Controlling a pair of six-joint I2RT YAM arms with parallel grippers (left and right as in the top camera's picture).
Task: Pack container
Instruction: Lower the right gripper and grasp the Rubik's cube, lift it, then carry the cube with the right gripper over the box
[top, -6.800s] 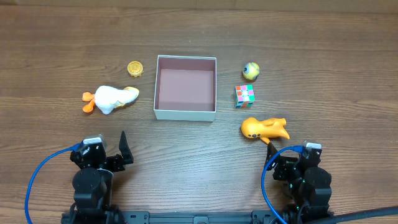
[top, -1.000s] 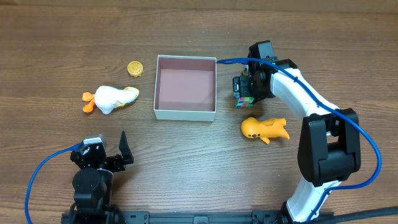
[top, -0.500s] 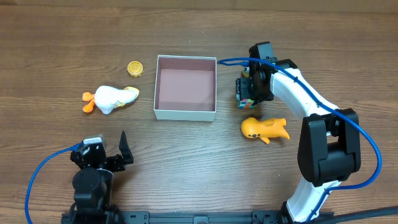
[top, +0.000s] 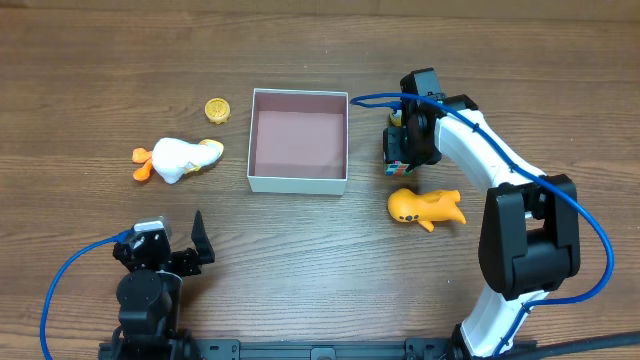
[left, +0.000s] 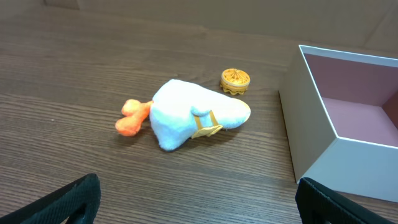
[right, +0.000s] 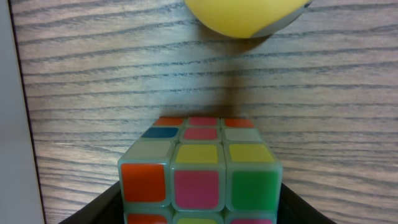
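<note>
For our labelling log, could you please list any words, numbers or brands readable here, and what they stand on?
None is readable.
The gold disc has a raised pattern, too small to read.
The cube shows plain colour stickers only; the container and plush duck show no marks.

White arm (top: 480, 150), blue cable (top: 372, 98), seemingly black joints

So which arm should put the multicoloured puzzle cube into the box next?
Right. Its fingers flank the multicoloured plastic puzzle cube beside the white square box; the left arm sits parked far away.
</note>
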